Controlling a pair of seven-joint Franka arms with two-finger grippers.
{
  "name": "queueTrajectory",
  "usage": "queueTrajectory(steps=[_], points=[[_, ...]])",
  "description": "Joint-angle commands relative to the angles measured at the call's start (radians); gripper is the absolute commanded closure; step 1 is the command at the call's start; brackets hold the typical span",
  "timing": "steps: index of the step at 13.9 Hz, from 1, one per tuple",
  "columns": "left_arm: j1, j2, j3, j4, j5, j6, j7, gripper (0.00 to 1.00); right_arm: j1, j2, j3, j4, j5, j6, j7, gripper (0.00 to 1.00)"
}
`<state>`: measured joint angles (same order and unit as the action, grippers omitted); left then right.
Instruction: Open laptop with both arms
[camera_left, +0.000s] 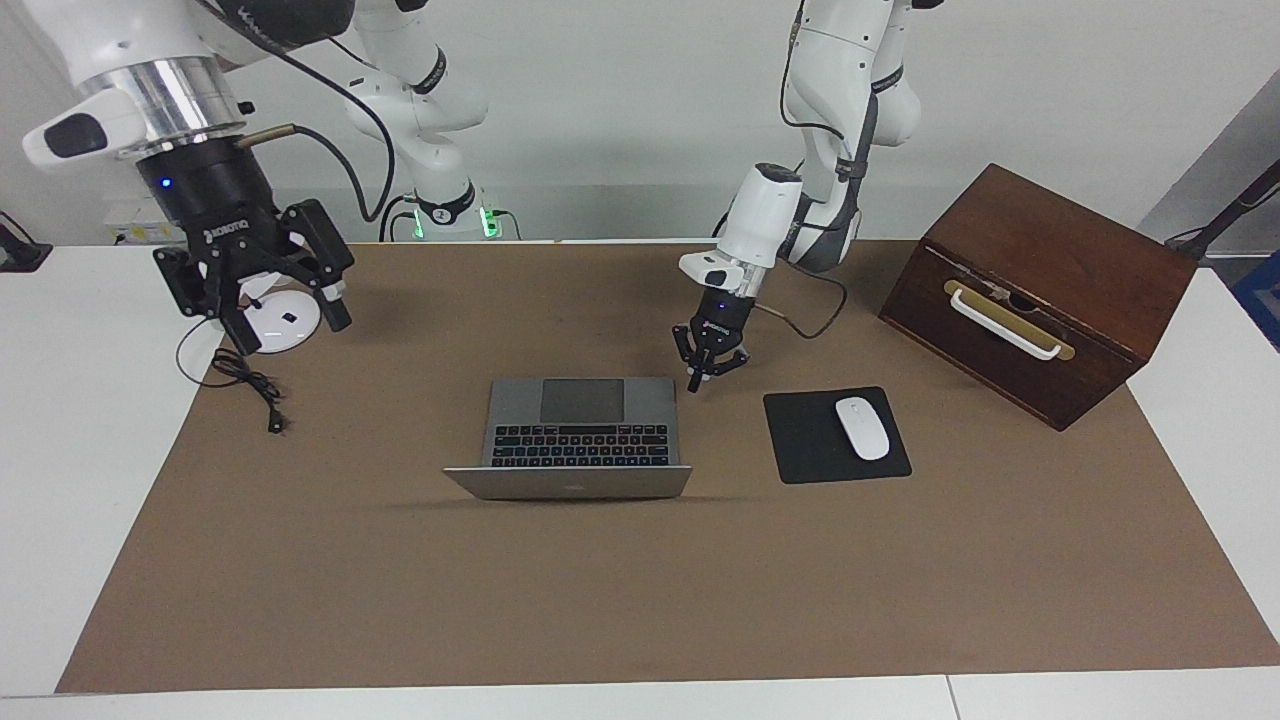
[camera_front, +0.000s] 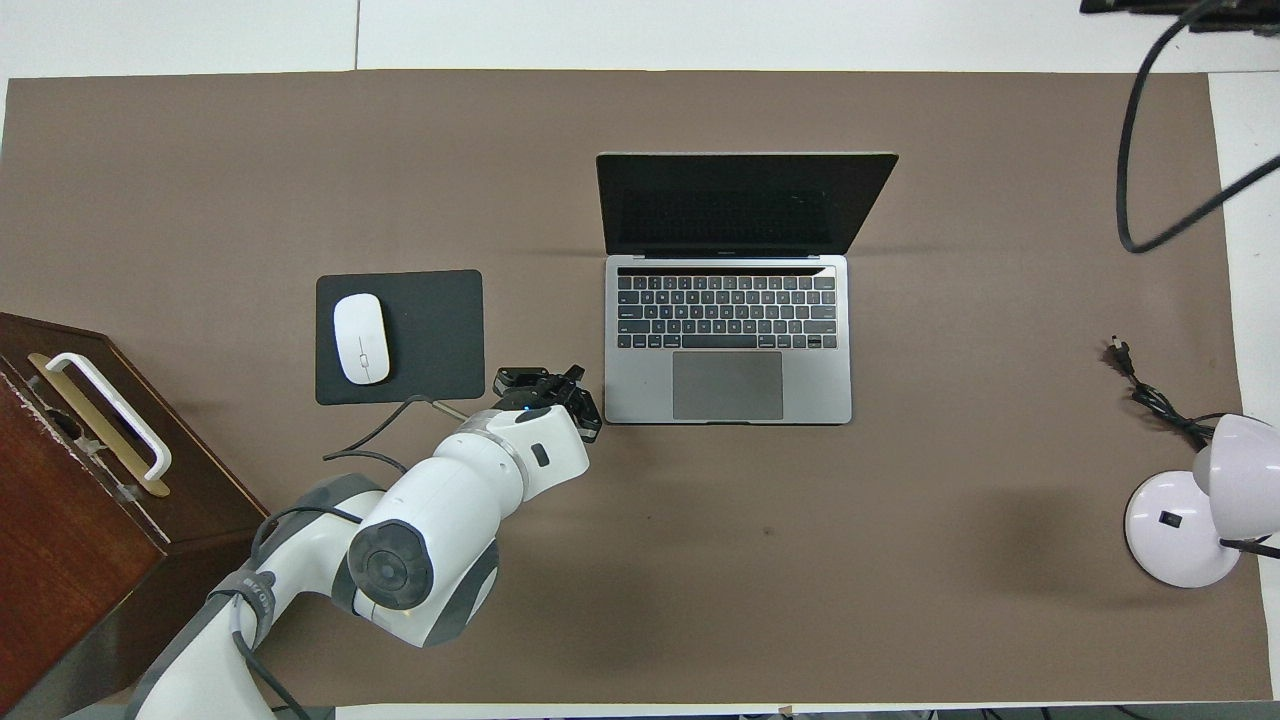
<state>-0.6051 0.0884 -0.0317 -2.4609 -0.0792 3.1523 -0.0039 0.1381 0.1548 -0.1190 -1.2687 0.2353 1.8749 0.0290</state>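
Observation:
The silver-grey laptop (camera_left: 580, 432) (camera_front: 728, 300) stands open in the middle of the brown mat, its dark screen facing the robots. My left gripper (camera_left: 697, 382) (camera_front: 548, 384) is shut and holds nothing. It hangs low just off the laptop's front corner at the left arm's end, apart from it. My right gripper (camera_left: 290, 332) is open and empty, raised high at the right arm's end of the table. In the overhead view only the right arm's black cable and part of its gripper show.
A white desk lamp (camera_left: 285, 318) (camera_front: 1180, 530) and its loose black cord (camera_left: 250, 385) (camera_front: 1150, 398) lie at the right arm's end. A white mouse (camera_left: 862, 428) (camera_front: 361, 338) sits on a black mouse pad (camera_left: 800, 445) (camera_front: 440, 330). A wooden box (camera_left: 1040, 290) (camera_front: 80, 480) stands at the left arm's end.

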Motion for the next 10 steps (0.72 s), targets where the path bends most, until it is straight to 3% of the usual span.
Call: queueTrajectory(steps=[1,6,10], points=[[0.034,-0.084,-0.001,0.022,-0.011,-0.164,0.010,1.00,0.006,-0.067,0.013,-0.017,-0.086,-0.193,-0.020,0.00],[0.106,-0.162,0.003,0.072,-0.002,-0.351,0.016,1.00,0.025,-0.138,0.018,-0.063,-0.244,-0.500,-0.014,0.00],[0.188,-0.210,0.003,0.175,0.034,-0.610,0.019,1.00,-0.003,-0.273,0.015,-0.297,-0.246,-0.530,0.012,0.00]])
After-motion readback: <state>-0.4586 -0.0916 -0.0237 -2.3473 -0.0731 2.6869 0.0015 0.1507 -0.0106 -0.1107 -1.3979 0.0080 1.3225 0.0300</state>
